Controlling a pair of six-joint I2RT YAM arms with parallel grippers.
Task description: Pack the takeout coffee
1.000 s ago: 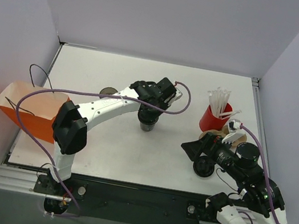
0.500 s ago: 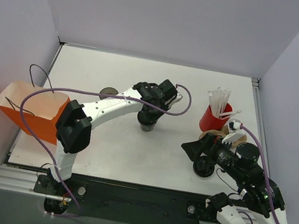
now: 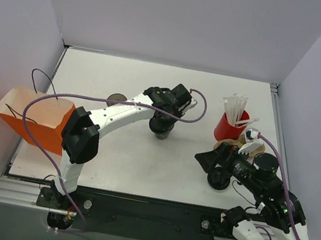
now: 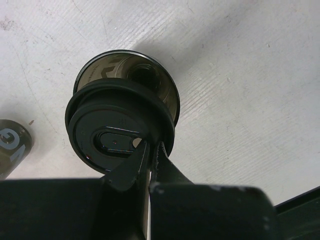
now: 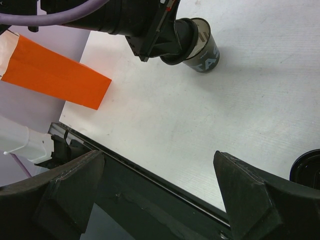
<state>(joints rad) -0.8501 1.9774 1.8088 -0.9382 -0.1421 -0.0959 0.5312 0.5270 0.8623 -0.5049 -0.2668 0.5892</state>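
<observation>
Grip on the lid decides the coming move. The left claw (image 4: 151,146) is pinched nearly closed on the rim of the black lid (image 4: 112,125) of the takeout coffee (image 4: 166,95), but the lid is off-centre and not fitted on the cup. The coffee sits about mid-table (image 3: 108,167) in the overhead view, roughly upright. It rests on the table and is not fully capped. The orange paper bag (image 3: 33,116) lies at 9 o'clock from it, on the left arm's side, so that arm is nearer. The right claw (image 5: 159,165) gapes wide and empty at 4 o'clock.
</observation>
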